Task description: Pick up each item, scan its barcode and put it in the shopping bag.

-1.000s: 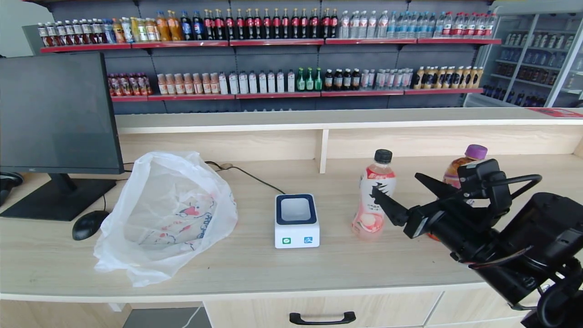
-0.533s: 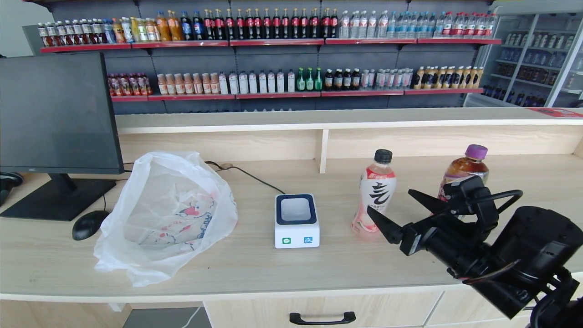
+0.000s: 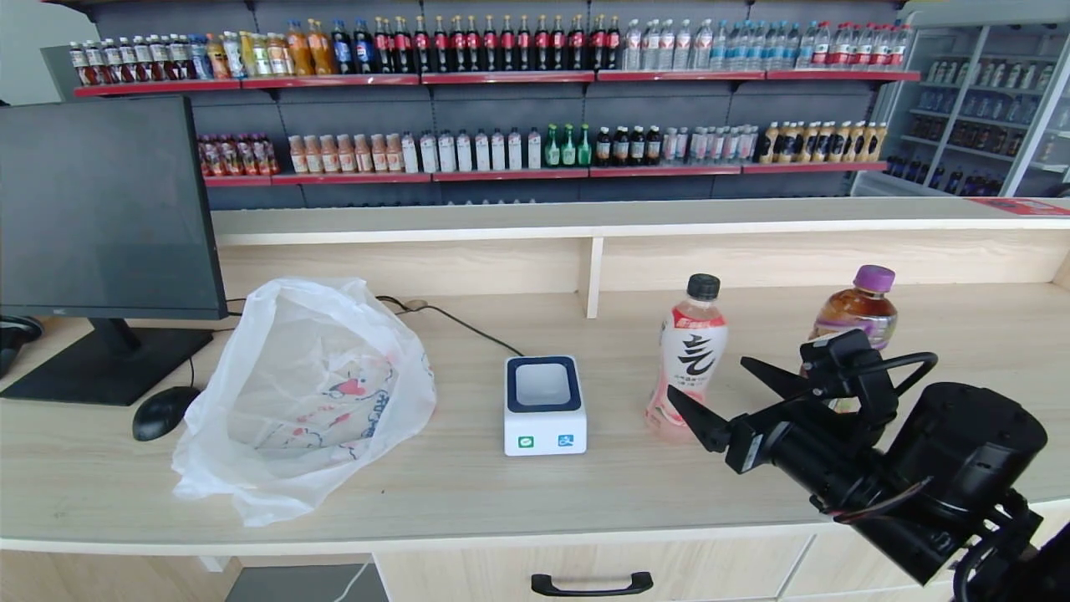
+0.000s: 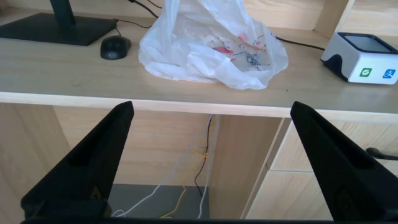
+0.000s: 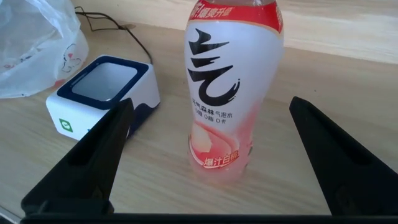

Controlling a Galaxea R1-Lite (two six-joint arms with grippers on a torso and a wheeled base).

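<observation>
Upright on the surface [image 3: 468,485], the pink bottle [image 3: 687,359], just ahead of the right pincer [image 3: 710,380] and in line with the gap between its fingers, untouched. Released, that right pincer, jaws spread wide, hovering above the surface. Beyond it and off to its right, the brown bottle [image 3: 857,313] with a purple cap, also upright. Near on its left, the scanner [image 3: 543,404]; farther left, the shopping bag [image 3: 305,393], slumped. Low in front of the surface edge, the left pincer [image 4: 208,109], likewise released, fingers wide apart, bag and scanner up ahead of it.
</observation>
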